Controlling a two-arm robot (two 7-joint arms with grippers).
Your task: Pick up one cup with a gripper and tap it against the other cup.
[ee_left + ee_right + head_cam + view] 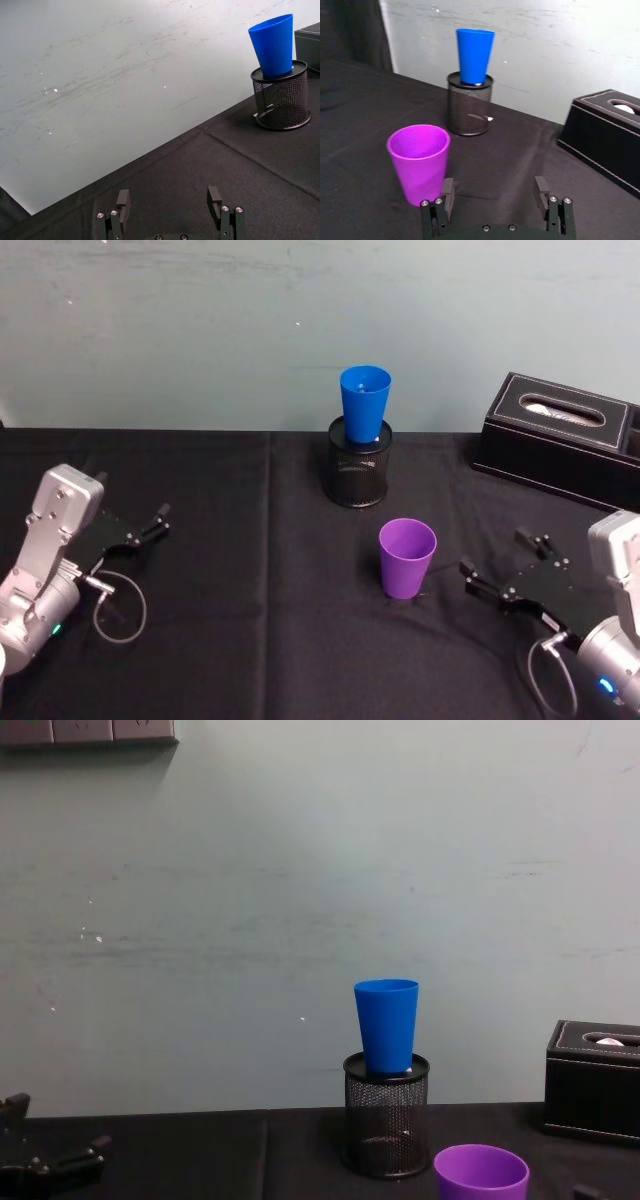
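Judging by how things lie, the task has barely begun and nothing is lifted yet. The purple cup [407,558] stands upright, mouth up, on the black worktop [250,640], in front of the black mesh holder [358,470] and a little to its right. The blue cup [364,402] sits upright on top of that holder, so its rim is well above the purple one's.

The right gripper [493,552] lies low over the worktop just right of the purple cup and points toward it. Its jaws are spread wide and hold nothing. In the right wrist view the cup [418,162] sits off to one side of the jaws, not between them, so the approach looks unfinished.

The left gripper [158,520] rests near the worktop's left edge, its jaws also wide and empty, well apart from both cups.

What is left, as I read it, is all of it: line up on the purple cup, close on its wall, lift it, carry it back and up to the blue cup's height, and touch the two together. A black tissue box [560,435] stands at the far right, out of that path.
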